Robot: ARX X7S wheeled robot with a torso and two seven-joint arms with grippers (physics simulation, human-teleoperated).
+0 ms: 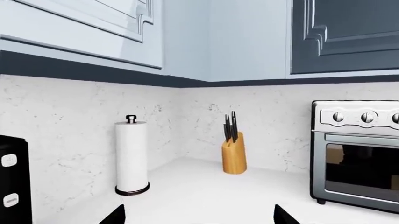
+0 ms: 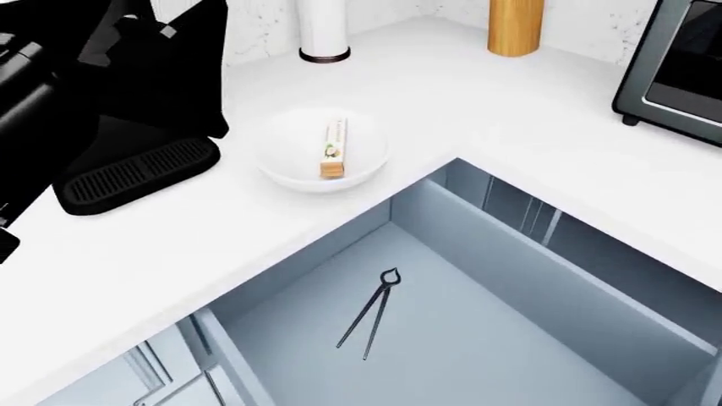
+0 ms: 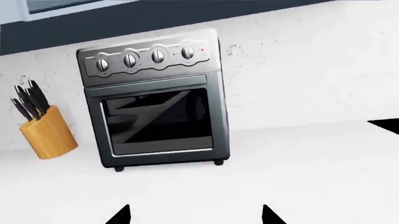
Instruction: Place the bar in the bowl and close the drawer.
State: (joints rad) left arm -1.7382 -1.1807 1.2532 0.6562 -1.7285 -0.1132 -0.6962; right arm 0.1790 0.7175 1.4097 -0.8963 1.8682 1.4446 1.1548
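The white L-shaped countertop runs along a marble-look wall and bends at the corner. On it stands a white bowl near the inner edge, and just beside it a black coffee machine. Toward the wall stand a paper towel roll on a dark holder, a wooden knife block in the corner, and a steel toaster oven.

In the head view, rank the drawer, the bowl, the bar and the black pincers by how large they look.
Largest to smallest:
1. The drawer, open, by far the largest.
2. The bowl.
3. The pincers, lying in the drawer; long but thin, so close to the bowl.
4. The bar, inside the bowl.
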